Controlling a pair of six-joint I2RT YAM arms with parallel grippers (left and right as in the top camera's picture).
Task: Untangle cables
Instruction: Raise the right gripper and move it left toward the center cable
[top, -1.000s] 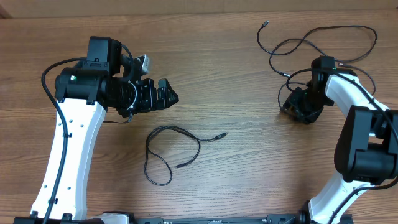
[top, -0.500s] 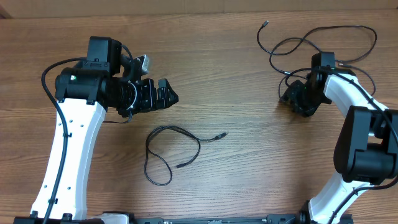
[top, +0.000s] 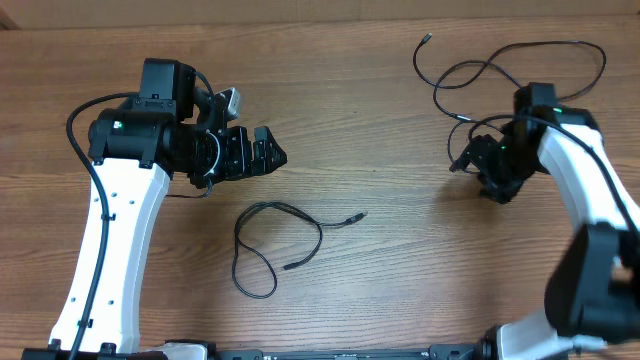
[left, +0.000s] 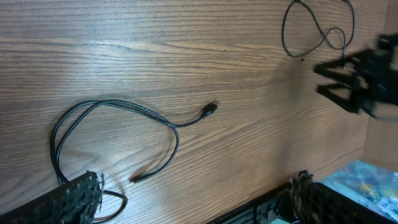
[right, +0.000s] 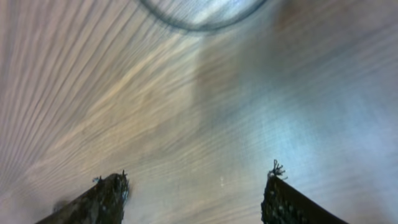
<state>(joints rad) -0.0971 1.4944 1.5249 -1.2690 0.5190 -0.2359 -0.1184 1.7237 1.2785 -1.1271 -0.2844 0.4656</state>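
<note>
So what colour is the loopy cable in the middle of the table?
Black. The cable shows best in the left wrist view.

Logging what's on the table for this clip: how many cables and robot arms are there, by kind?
Loose cable: 1
Tangled cable bunch: 1 (number of strands in it unclear)
Robot arms: 2
Total: 4

One thin black cable (top: 300, 210) lies alone at centre, flat, looped once over itself, both plug ends free, one pointing right and one left. At far right I note the other cables (top: 487, 64): loose overlapping loops, crossed, one plug tip clear at upper left.
</note>
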